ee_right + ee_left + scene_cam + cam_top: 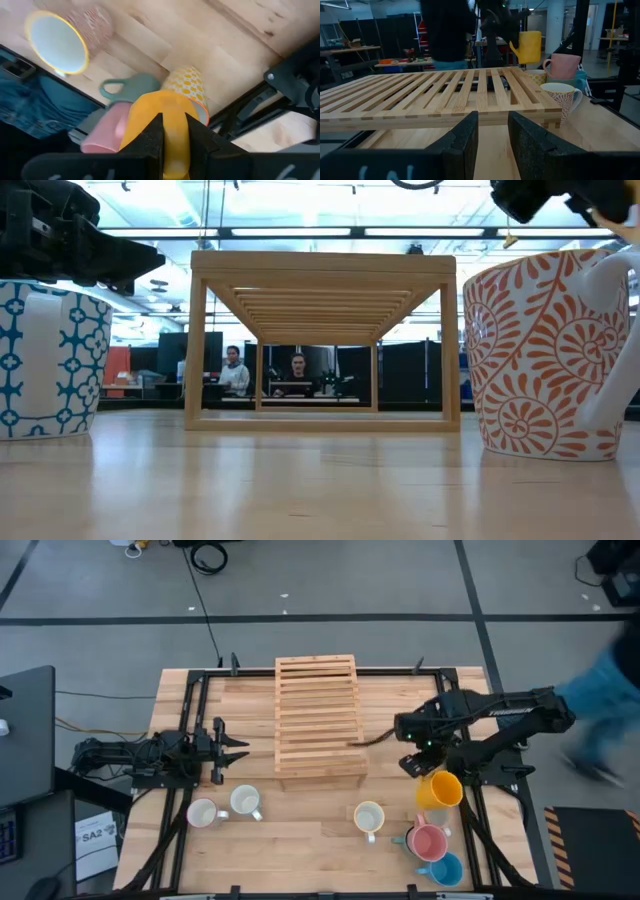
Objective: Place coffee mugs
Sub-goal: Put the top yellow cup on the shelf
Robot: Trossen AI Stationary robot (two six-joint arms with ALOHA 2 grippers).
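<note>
While the left gripper waits well above the tabletop at the left side, just beside the slatted wooden rack, its fingers stand apart with nothing between them. The right gripper hangs to the right of the rack, lifted off the wood, and its fingers are closed on the handle of the orange mug, which hangs tilted in the air just above the cluster of mugs at the right front corner. In that corner the pink mug sits on top of another mug, the blue mug lies nearest the front edge, and a yellow-dotted mug stands beside the pink one, beneath which a teal handle shows (which mug the handle belongs to is hard to tell). A white mug with an orange leaf pattern stands alone left of that cluster, near the rack's front right corner. Two more pale mugs stand side by side at the left front: one white inside, and one pinkish inside; one of them carries a blue pattern. Bare wood lies open between these two and the patterned mug, and along the front edge. The rack's slatted top is bare. Beyond the right edge a person in blue passes.
</note>
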